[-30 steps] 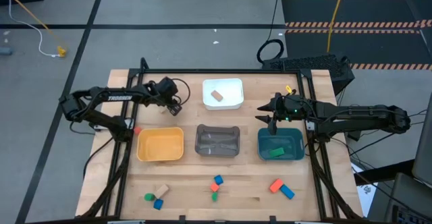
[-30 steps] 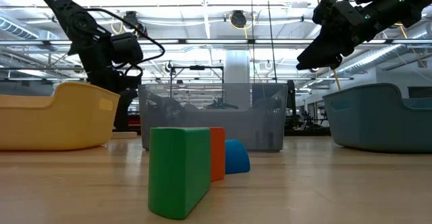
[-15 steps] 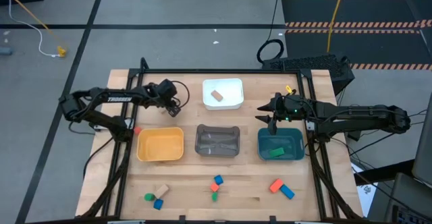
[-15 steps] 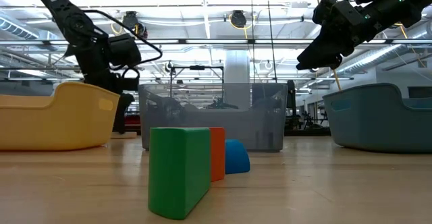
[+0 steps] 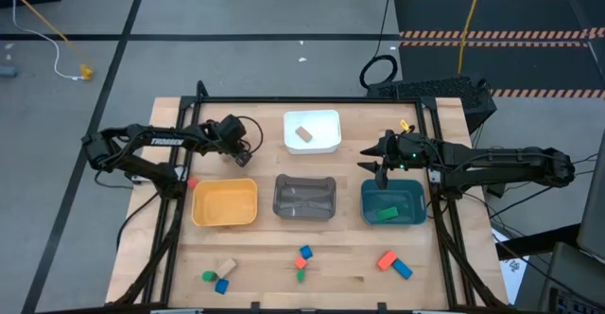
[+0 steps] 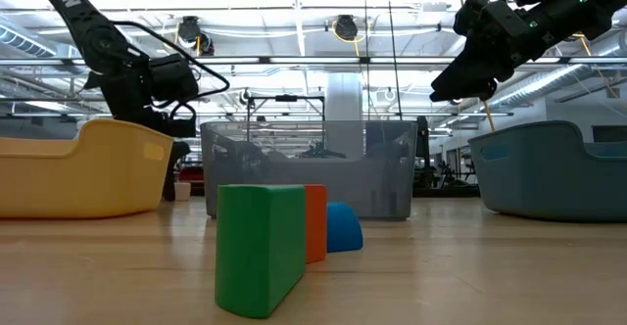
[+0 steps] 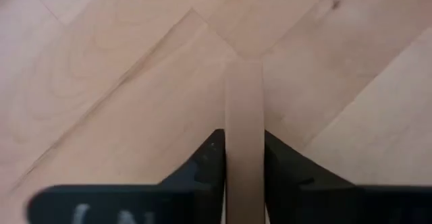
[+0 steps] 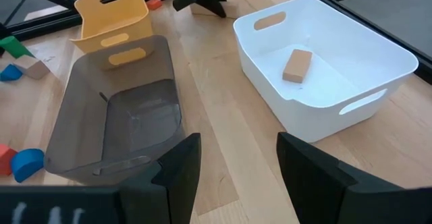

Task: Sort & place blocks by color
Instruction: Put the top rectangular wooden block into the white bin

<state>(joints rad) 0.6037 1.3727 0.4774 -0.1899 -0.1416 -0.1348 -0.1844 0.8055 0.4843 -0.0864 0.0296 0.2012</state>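
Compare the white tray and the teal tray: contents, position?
The white tray holds one tan block; the teal tray holds one green block. The white tray sits alone in the far row, centred; the teal tray ends the nearer row on the right, beside the grey tray. The right end effector hovers by the teal tray's far-left corner; none is at the white. Both are rectangular, open-topped.

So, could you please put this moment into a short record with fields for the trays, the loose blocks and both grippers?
white tray: one tan block
teal tray: one green block
yellow tray: no block seen
grey tray: no block seen
loose blocks: three small groups along the table's near edge, red-orange, blue, green, tan
left gripper: closed on a tan block, at the table behind the yellow tray
right gripper: open, holding nothing, between the white and teal trays
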